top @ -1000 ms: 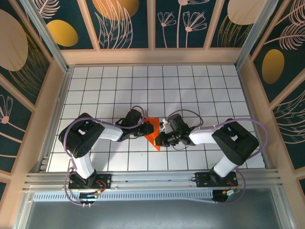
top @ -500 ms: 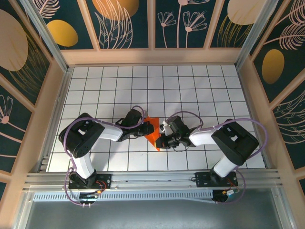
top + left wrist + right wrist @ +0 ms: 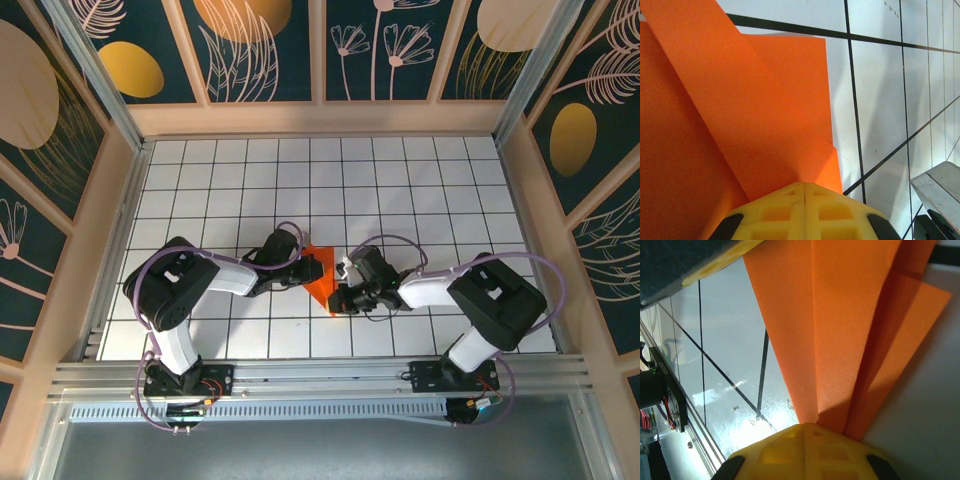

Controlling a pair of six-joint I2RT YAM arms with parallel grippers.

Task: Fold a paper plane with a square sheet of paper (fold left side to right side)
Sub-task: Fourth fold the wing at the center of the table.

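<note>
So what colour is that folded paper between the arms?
The paper is plain bright orange, clearest in the left wrist view.

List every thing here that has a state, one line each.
paper: folded into overlapping creased flaps, lying on the table
left pincer: shut, tip against the paper
right pincer: shut, tip against the paper's narrow end

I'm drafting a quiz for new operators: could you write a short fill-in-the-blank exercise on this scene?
The folded paper is ____ in colour. The left gripper and right gripper each have their yellow fingers ____ (open or shut). The table is white with black ____ lines.
Missing words: orange; shut; grid.
</note>
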